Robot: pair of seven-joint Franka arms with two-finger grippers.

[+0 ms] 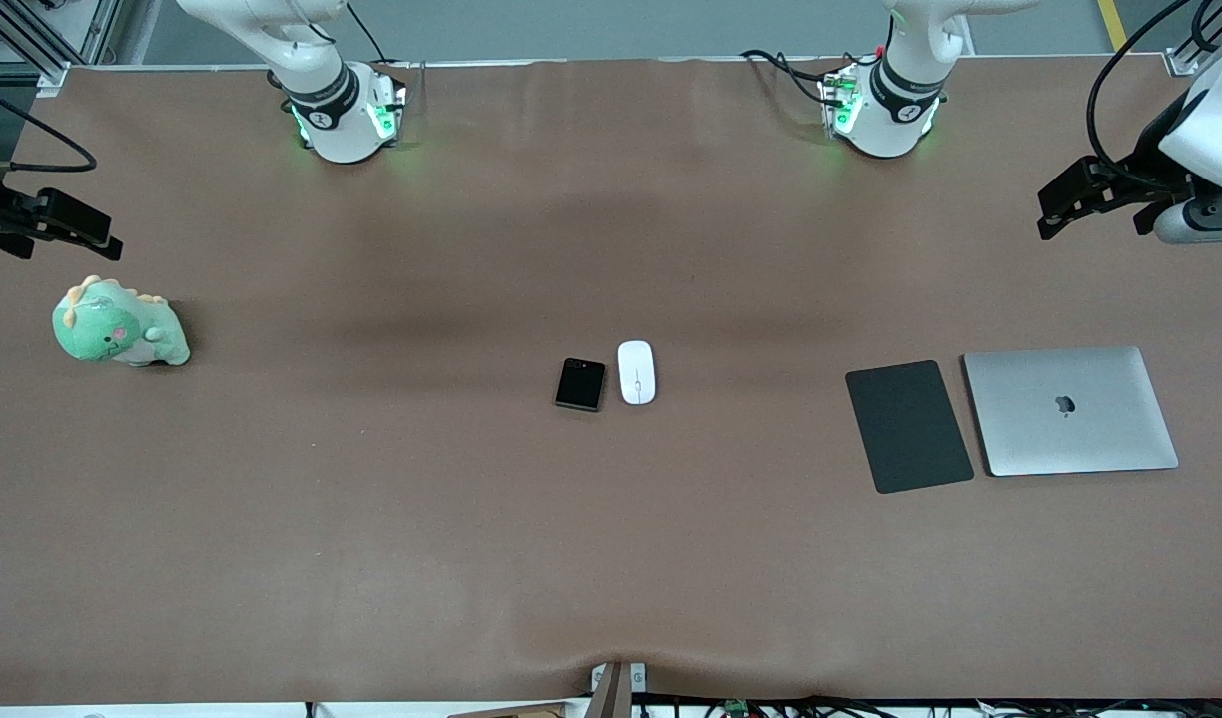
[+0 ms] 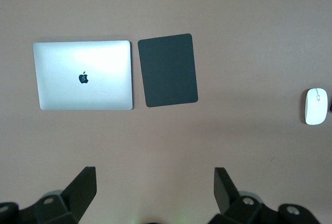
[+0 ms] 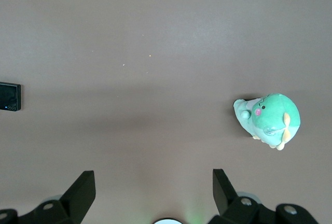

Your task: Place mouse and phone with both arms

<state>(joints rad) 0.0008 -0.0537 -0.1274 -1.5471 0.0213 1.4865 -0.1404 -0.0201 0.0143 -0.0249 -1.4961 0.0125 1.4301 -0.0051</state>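
Note:
The white oval mouse (image 1: pixel 636 372) and the black squarish phone (image 1: pixel 580 384) lie side by side at the middle of the brown table, the phone on the side toward the right arm's end. The mouse also shows in the left wrist view (image 2: pixel 315 106), and the phone in the right wrist view (image 3: pixel 9 96). My left gripper (image 1: pixel 1054 209) hangs open and empty above the left arm's end of the table; its wrist view shows its fingers wide apart (image 2: pixel 154 175). My right gripper (image 1: pixel 102 234) hangs open and empty above the right arm's end (image 3: pixel 153 177).
A dark grey mouse pad (image 1: pixel 908 426) and a closed silver laptop (image 1: pixel 1069 410) lie side by side toward the left arm's end. A green plush dinosaur (image 1: pixel 119 324) sits toward the right arm's end, below the right gripper.

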